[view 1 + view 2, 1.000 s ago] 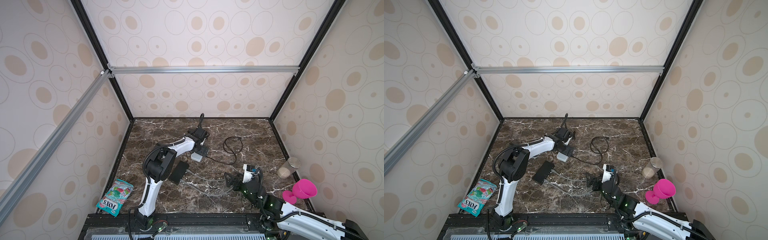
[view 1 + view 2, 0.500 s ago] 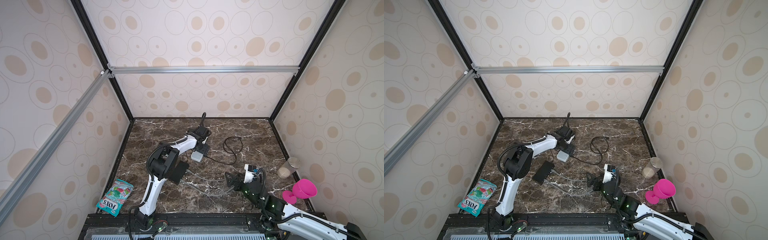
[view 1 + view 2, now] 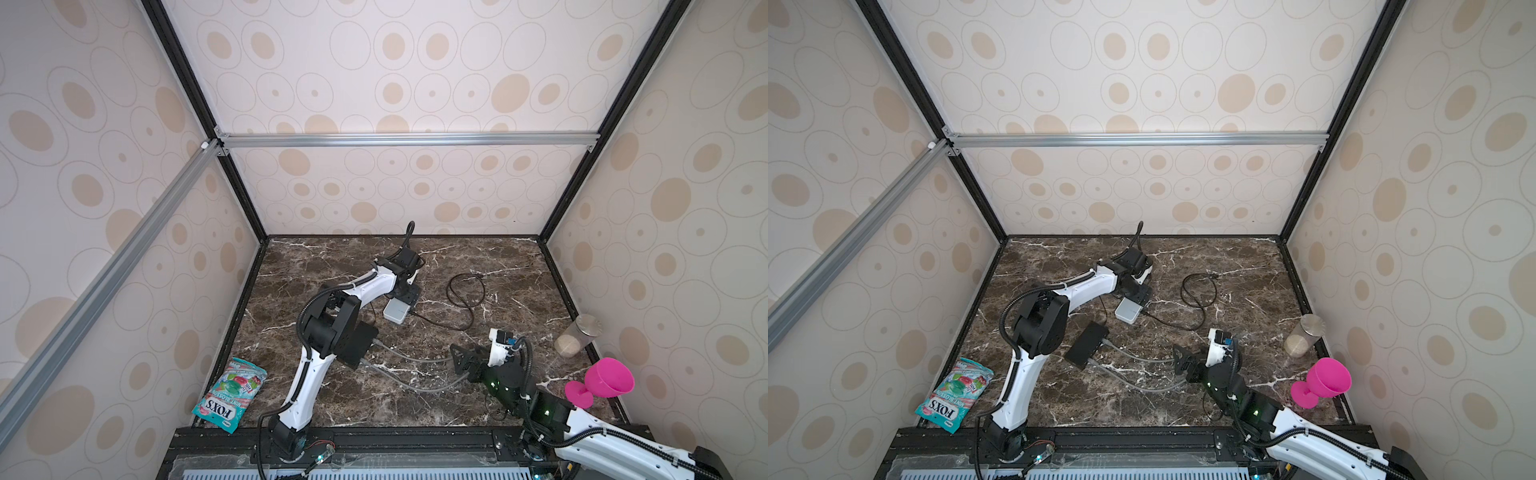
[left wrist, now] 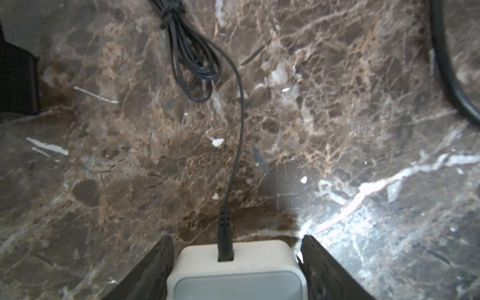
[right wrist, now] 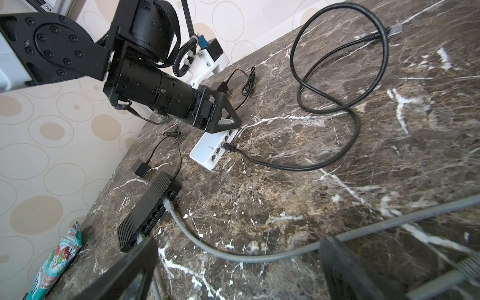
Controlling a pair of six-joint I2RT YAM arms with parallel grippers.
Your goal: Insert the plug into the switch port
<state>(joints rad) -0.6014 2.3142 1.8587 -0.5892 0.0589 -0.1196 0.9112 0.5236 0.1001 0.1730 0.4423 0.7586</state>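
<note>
My left gripper (image 3: 405, 297) (image 4: 236, 241) straddles the far end of the white switch (image 3: 397, 311) (image 4: 236, 280) (image 5: 210, 145), one black finger close at each side, open. A thin black lead (image 4: 225, 246) enters that end. A black cable (image 5: 230, 147) sits in a front port, and its free plug (image 3: 478, 275) (image 5: 392, 30) lies on the marble at the back right. The black switch (image 3: 1087, 345) (image 5: 148, 210) has grey cables (image 5: 233, 257) in its ports. My right gripper (image 3: 461, 359) (image 5: 237, 244) stands open low over one grey cable.
A FOXS candy bag (image 3: 230, 392) lies at the front left. A lidded glass jar (image 3: 579, 334) and a pink goblet (image 3: 604, 380) stand by the right wall. A small black adapter (image 5: 141, 168) lies beside the black switch. Patterned walls enclose the marble floor (image 3: 519, 299).
The left gripper's jaws have narrowed around the white switch. The left elbow has shifted slightly towards the black switch. The right arm has hardly moved.
</note>
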